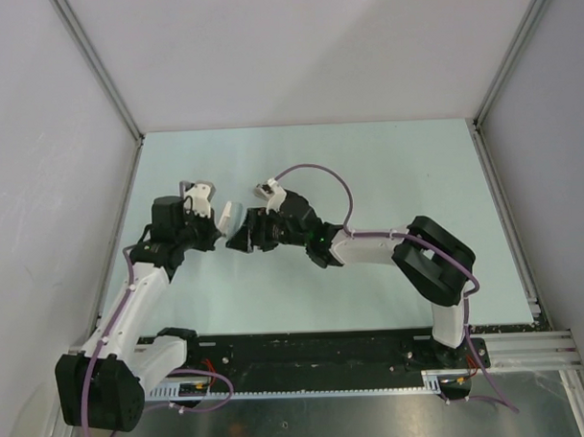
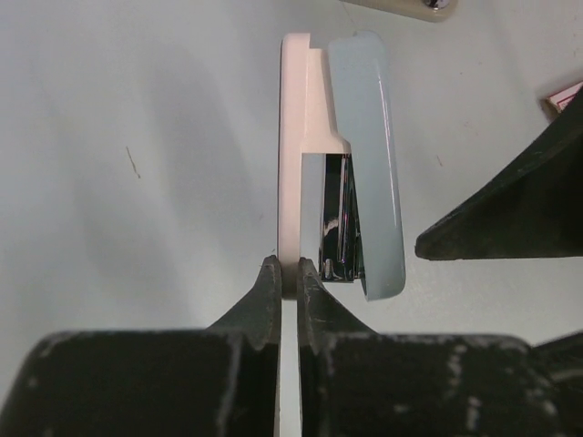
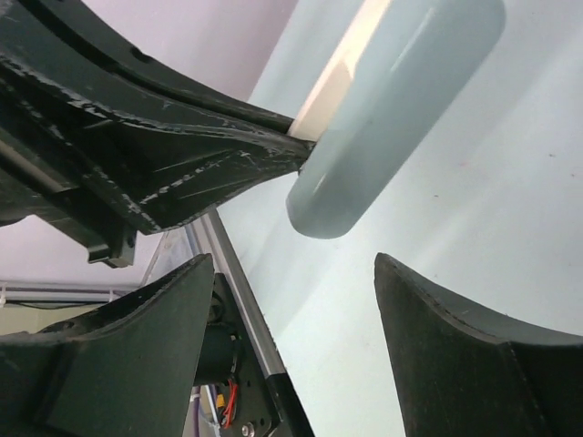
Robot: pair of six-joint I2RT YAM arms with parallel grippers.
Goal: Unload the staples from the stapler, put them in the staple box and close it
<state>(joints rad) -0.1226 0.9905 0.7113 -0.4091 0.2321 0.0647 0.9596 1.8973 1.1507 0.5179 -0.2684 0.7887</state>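
The stapler (image 1: 229, 217) is held up between my two grippers. In the left wrist view it stands on edge, with a cream body (image 2: 291, 137), a pale grey-blue cover (image 2: 369, 137) and a shiny black staple channel (image 2: 339, 218) between them. My left gripper (image 2: 290, 273) is shut on the near end of the cream body. My right gripper (image 3: 291, 264) is open, its fingers spread just short of the rounded end of the cover (image 3: 392, 109), not touching it. One right finger (image 2: 519, 200) shows at the right of the left wrist view.
A red-and-white corner (image 2: 569, 96) shows at the right edge of the left wrist view, and a beige item with a metal part (image 2: 410, 5) at its top. The enclosure walls (image 1: 41, 189) and the aluminium frame rail (image 3: 237, 282) bound the pale green table (image 1: 396, 176).
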